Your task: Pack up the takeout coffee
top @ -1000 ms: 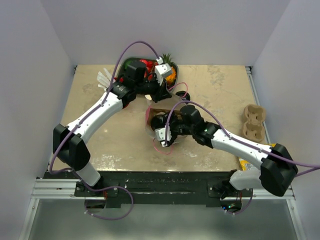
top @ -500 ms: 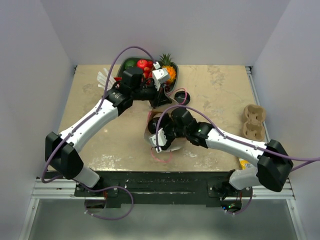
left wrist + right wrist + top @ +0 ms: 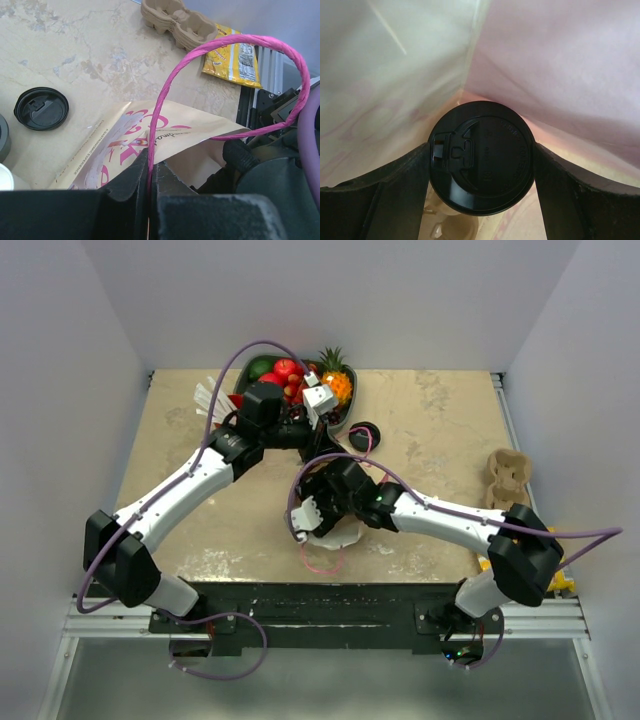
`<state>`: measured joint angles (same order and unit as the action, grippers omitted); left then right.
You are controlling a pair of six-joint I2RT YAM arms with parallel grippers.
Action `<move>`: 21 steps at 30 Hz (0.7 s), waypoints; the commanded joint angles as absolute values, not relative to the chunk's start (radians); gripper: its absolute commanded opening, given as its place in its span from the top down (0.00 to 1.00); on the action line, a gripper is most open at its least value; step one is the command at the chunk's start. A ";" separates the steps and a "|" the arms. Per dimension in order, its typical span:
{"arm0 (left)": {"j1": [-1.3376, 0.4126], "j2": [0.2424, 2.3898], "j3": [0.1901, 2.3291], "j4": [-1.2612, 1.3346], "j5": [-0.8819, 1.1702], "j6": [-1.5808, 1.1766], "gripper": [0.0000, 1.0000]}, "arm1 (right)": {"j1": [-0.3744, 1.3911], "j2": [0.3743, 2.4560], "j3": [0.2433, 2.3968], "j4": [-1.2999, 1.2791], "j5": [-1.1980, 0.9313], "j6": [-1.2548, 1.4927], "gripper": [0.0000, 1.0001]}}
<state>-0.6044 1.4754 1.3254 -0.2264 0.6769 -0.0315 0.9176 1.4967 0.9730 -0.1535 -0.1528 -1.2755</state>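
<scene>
Coffee [image 3: 481, 157] is down inside the bag [image 3: 545, 65], black lid up, with the paper walls rising around it. Your right gripper [image 3: 481, 172] has it: the fingers [image 3: 395, 185] press against the coffee's lid from both sides. Your left gripper [image 3: 150, 167] is pinched closed on the bag's pink handle [image 3: 165, 95], whose loop arches above the jaws. You can see a loose lid [image 3: 41, 108] on the table [image 3: 75, 50] near the bag, and a cup carrier [image 3: 177, 22] well apart from it
</scene>
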 commanded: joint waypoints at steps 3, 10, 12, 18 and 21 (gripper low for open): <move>-0.612 1.416 1.321 -0.172 0.752 -0.072 1.00 | 0.913 1.545 1.008 -0.176 -0.089 -1.269 0.38; -0.601 1.436 1.364 -0.209 0.770 -0.057 1.00 | 0.902 1.582 1.037 -0.179 -0.084 -1.123 0.38; -0.601 1.437 1.376 -0.210 0.769 -0.057 1.00 | 0.893 1.582 1.052 -0.190 -0.101 -1.076 0.38; -0.600 1.453 1.401 -0.235 0.755 -0.074 1.00 | 0.877 1.569 1.068 -0.216 -0.137 -0.910 0.38; -0.598 1.453 1.399 -0.229 0.750 -0.080 1.00 | 0.877 1.554 1.054 -0.207 -0.137 -0.870 0.38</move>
<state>-0.5957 1.4746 1.3361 -0.2474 0.6701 -0.0311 0.8974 1.5620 1.0611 -0.1448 -0.1215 -1.0119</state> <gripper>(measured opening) 0.065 0.777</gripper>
